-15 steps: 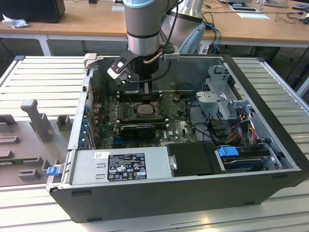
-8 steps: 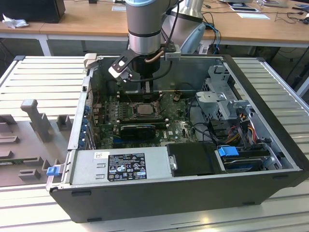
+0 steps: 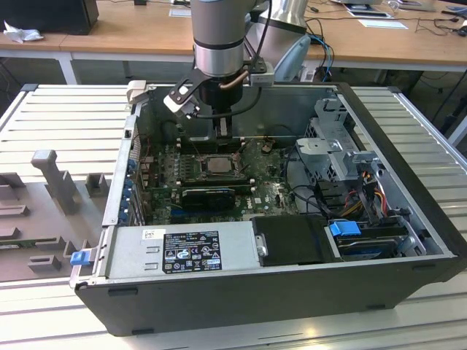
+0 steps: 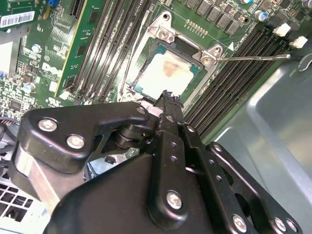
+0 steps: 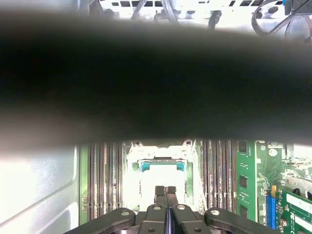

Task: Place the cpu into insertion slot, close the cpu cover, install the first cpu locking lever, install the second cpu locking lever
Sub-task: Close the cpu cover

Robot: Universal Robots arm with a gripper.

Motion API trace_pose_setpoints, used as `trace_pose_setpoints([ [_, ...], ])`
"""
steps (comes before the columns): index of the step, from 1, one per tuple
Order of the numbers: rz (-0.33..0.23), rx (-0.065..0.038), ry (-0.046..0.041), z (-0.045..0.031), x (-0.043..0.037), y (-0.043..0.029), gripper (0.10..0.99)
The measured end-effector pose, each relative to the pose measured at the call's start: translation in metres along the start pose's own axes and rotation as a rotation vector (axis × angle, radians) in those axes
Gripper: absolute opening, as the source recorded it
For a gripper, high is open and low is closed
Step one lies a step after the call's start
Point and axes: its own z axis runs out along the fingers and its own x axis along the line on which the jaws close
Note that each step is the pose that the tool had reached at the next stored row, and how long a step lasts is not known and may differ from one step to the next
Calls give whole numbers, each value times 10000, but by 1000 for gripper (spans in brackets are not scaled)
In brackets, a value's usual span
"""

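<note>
The arm (image 3: 217,36) is being held upright at 12 o'clock in the exterior view, with the gripper (image 3: 219,135) being held still in the open case (image 3: 408,219). In both wrist views the gripper (image 4: 168,100) (image 5: 165,191) is being kept clenched, fingers pressed together with nothing between them. The cpu (image 3: 217,165) is already sitting in the slot (image 3: 237,166), just at the gripper's 6 o'clock in the exterior view. In the second wrist view the cpu (image 4: 165,73) is lying just beyond the fingertips; whether it is being touched cannot be told. The cover (image 4: 163,34) is possibly being held down around it, and a thin lever (image 4: 253,57) is sticking out beside it. The case is being carried by a slatted metal table (image 3: 66,124); wooden desks (image 3: 109,29) are standing behind, at 12 o'clock.
</note>
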Motion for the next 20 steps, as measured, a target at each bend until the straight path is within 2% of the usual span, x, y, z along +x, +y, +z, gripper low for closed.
trace_pose_setpoints([
  [14,1,3,-4,-30,0,2,106],
  [20,1,2,-2,-70,1,5,106],
])
